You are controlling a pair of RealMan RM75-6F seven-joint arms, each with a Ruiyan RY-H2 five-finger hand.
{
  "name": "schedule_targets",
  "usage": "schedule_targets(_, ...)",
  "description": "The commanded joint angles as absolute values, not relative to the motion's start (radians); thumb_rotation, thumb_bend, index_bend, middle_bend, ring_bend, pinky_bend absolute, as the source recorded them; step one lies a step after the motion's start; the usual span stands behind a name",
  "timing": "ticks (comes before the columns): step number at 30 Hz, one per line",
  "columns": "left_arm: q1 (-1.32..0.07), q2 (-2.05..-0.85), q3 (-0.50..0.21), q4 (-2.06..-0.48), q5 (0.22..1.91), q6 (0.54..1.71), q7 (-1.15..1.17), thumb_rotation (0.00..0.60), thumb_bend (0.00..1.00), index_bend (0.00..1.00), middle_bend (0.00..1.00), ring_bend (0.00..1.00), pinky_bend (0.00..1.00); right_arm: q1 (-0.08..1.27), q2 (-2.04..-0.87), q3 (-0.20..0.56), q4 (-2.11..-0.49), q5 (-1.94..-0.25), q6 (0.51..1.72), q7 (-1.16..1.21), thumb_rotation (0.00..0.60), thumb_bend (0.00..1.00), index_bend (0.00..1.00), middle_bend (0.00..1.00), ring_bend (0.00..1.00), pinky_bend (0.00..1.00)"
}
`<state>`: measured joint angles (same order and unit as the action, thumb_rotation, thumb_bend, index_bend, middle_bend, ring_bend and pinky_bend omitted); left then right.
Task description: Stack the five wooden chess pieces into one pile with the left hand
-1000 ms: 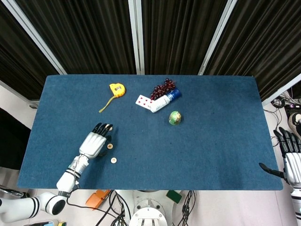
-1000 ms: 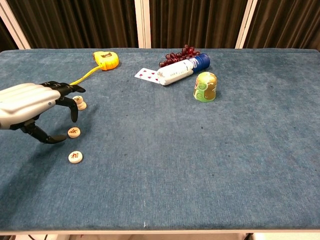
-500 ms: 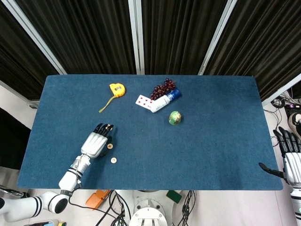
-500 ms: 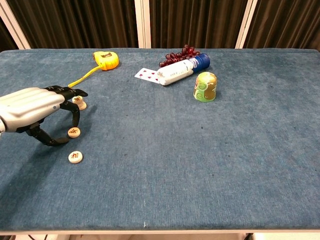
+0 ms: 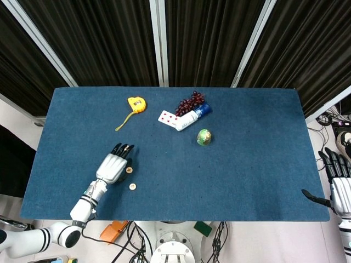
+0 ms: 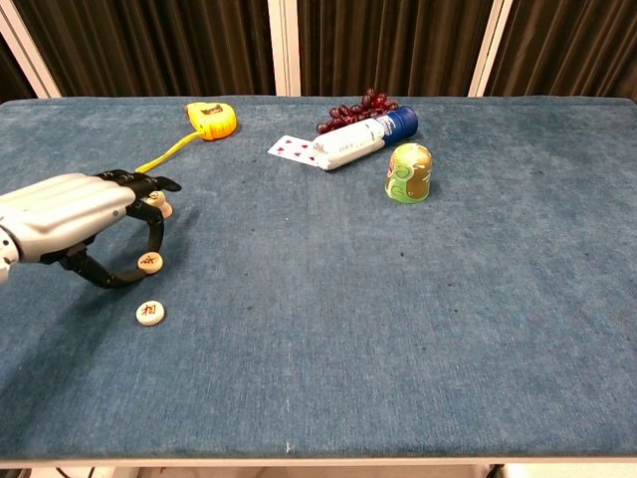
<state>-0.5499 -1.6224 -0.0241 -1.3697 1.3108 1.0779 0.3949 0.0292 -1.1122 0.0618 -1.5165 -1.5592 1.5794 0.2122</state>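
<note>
Chest view: my left hand (image 6: pixel 65 214) hangs low over the left part of the blue desk (image 6: pixel 398 329), palm down, fingers (image 6: pixel 149 224) arched over the chess pieces. One dark fingertip comes down just beside the middle piece (image 6: pixel 149 262) and the thumb curls in from the near side of it; I can't tell whether they actually pinch it or only bracket it. A second loose piece (image 6: pixel 150 313) lies flat nearer the desk's front edge, apart from the hand. Behind the fingers sits a short stack of pieces (image 6: pixel 156 204), partly hidden, so I can't count it. Head view has the same layout: left hand (image 5: pixel 112 167) on the left side of the desk (image 5: pixel 247 181), the middle piece (image 5: pixel 129 170) right at its fingertips, the loose one (image 5: pixel 132 186) just toward the front edge; the stack is covered by the fingers from this angle. Right hand (image 5: pixel 339 183) is off the desk past its right edge, holding nothing, fingers straight and spread, thumb out sideways. Far side of the desk: yellow tape measure (image 6: pixel 212 119) with its tape pulled out toward the left hand, playing cards (image 6: pixel 293 148) touching a white bottle with blue cap (image 6: pixel 360 140) lying on its side, dark grapes (image 6: pixel 355 108) just behind the bottle, green patterned cup (image 6: pixel 409 172) upside down to the right of them.
</note>
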Motion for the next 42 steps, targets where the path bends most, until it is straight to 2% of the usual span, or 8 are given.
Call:
schedule_targets(1, -0.552, -1.608, -0.041, -1.390, 1.308, 1.080, 0.380, 0.600, 0.37, 0.52, 0.00, 0.00, 0.00, 0.029, -1.112, 0.062, -1.516, -1.559, 1.580, 0.212, 0.600, 0.12, 0.00, 0.00, 0.00, 0.00)
schedule_targets(8, -0.594, -1.553, -0.142, -1.458, 1.222, 1.037, 0.355, 0.600, 0.37, 0.52, 0.00, 0.00, 0.00, 0.033, -1.114, 0.063, -1.515, -1.560, 1.573, 0.214, 0.600, 0.12, 0.00, 0.00, 0.00, 0.00)
schedule_targets(15, -0.662, -1.556, -0.220, -1.426, 1.063, 0.961, 0.417, 0.600, 0.36, 0.52, 0.00, 0.00, 0.00, 0.029, -1.113, 0.063, -1.513, -1.553, 1.575, 0.217, 0.600, 0.12, 0.00, 0.00, 0.00, 0.00)
schedule_targets(24, -0.694, -1.577, -0.217, -1.379, 0.950, 0.934, 0.480, 0.600, 0.34, 0.52, 0.00, 0.00, 0.00, 0.026, -1.114, 0.063, -1.509, -1.551, 1.574, 0.222, 0.600, 0.12, 0.00, 0.00, 0.00, 0.00)
schedule_targets(42, -0.718, -1.580, -0.196, -1.363, 0.899, 0.938, 0.499, 0.600, 0.32, 0.51, 0.00, 0.00, 0.00, 0.029, -1.117, 0.065, -1.503, -1.548, 1.567, 0.225, 0.600, 0.12, 0.00, 0.00, 0.00, 0.00)
